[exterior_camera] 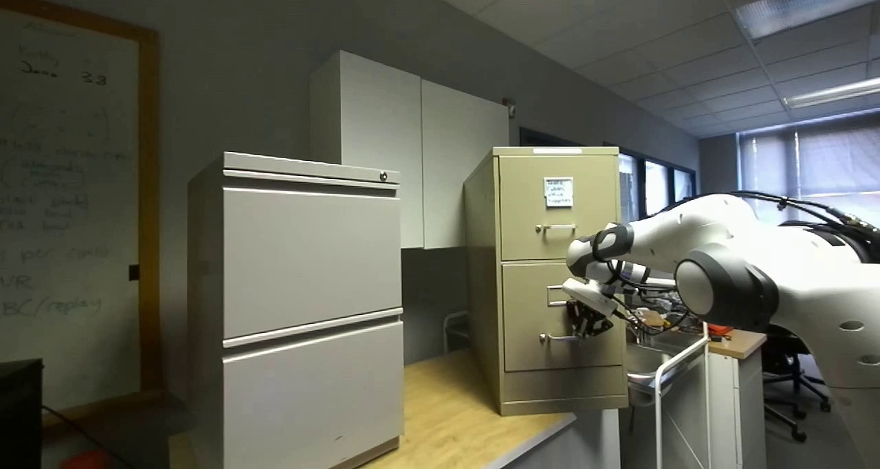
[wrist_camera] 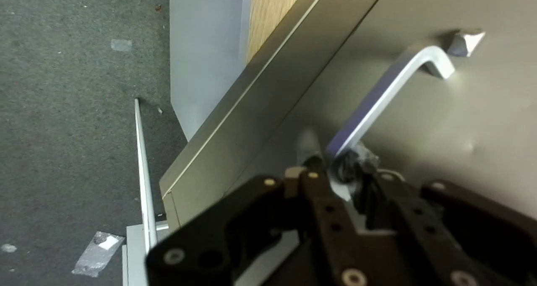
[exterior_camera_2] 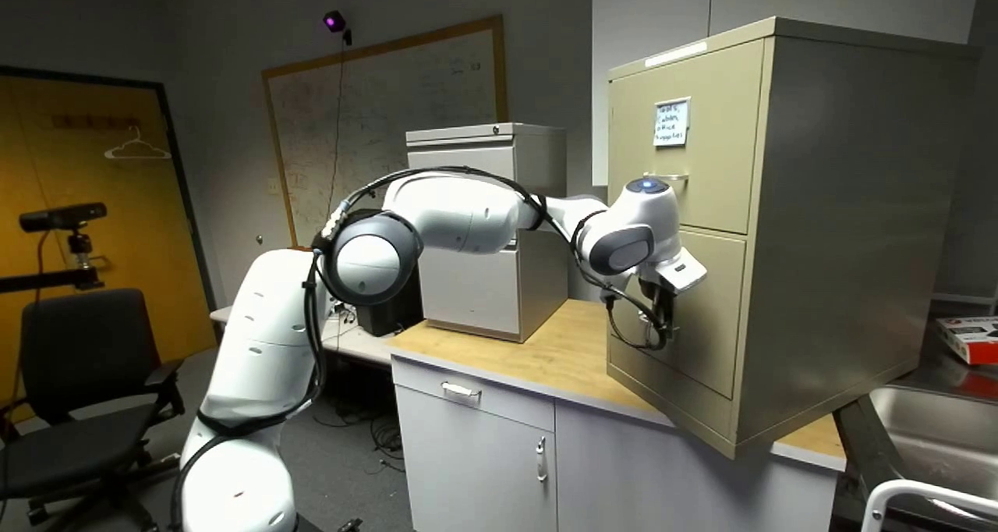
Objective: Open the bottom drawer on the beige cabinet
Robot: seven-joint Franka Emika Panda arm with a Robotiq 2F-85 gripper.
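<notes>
The beige cabinet (exterior_camera: 482,276) stands in both exterior views, also here (exterior_camera_2: 850,228). Its bottom drawer (exterior_camera: 528,353) has a plain front, also seen in an exterior view (exterior_camera_2: 711,313) and the wrist view (wrist_camera: 495,110). The drawer front sits flush with the cabinet. Its metal pull handle (wrist_camera: 379,97) runs diagonally in the wrist view, with a small latch (wrist_camera: 465,42) beyond one end. My gripper (wrist_camera: 342,164) has its fingers close together on either side of the handle near one end, apparently pinching it. The gripper also shows in both exterior views (exterior_camera: 590,319) (exterior_camera_2: 663,321). Its fingertips are partly blurred.
The upper drawer (exterior_camera: 526,180) bears a white paper label. A pale grey two-drawer cabinet (exterior_camera: 309,263) stands beside it on the wooden counter (exterior_camera: 440,393). A sink (exterior_camera_2: 943,430) and a white rail (exterior_camera: 660,400) lie at the beige cabinet's far side.
</notes>
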